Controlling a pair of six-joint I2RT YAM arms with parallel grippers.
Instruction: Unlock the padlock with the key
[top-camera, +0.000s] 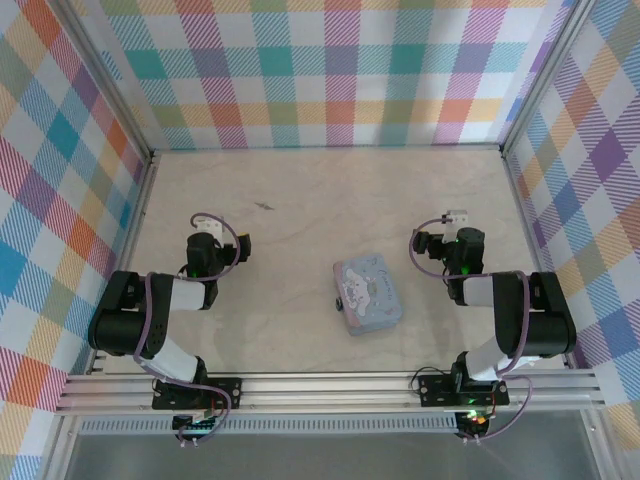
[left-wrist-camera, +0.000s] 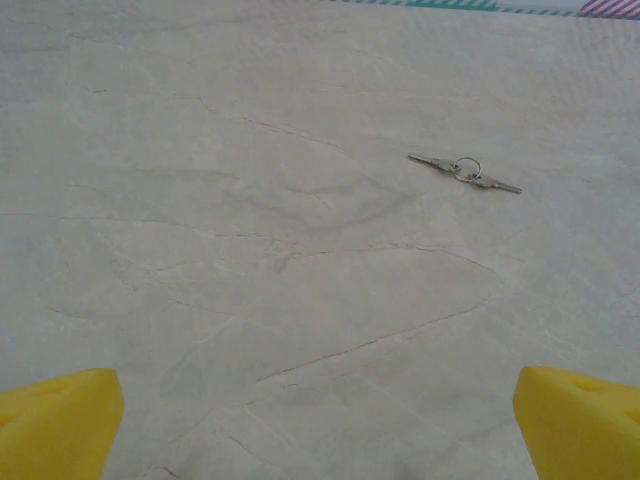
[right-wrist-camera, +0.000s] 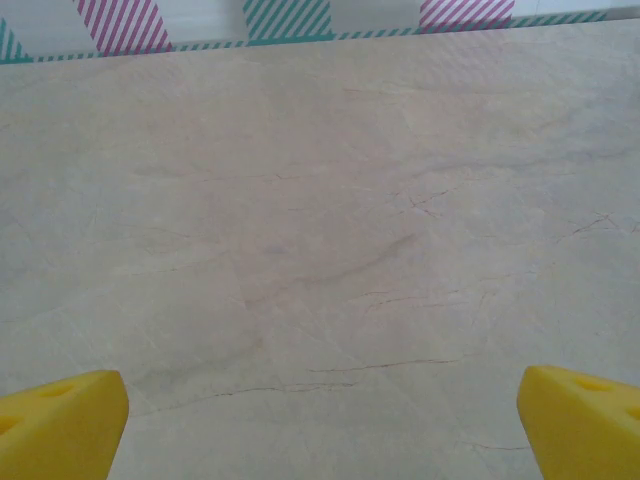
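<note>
The key (left-wrist-camera: 465, 172) is a pair of thin grey metal keys on a small ring, lying flat on the marble table ahead and to the right of my left gripper (left-wrist-camera: 320, 425). From above, the key (top-camera: 265, 206) is a small dark sliver beyond the left gripper (top-camera: 205, 228). A tiny dark padlock (top-camera: 338, 302) sits against the left edge of the pale blue tin (top-camera: 368, 293). The left gripper's yellow fingertips (left-wrist-camera: 60, 420) stand wide apart with only bare table between them. My right gripper (top-camera: 455, 228) is open too, over bare table (right-wrist-camera: 320, 425), to the right of the tin.
Plaid walls enclose the table (top-camera: 330, 190) on the left, back and right. An aluminium rail (top-camera: 330, 385) runs along the near edge by the arm bases. The tin with its white cartoon character lies between the two arms.
</note>
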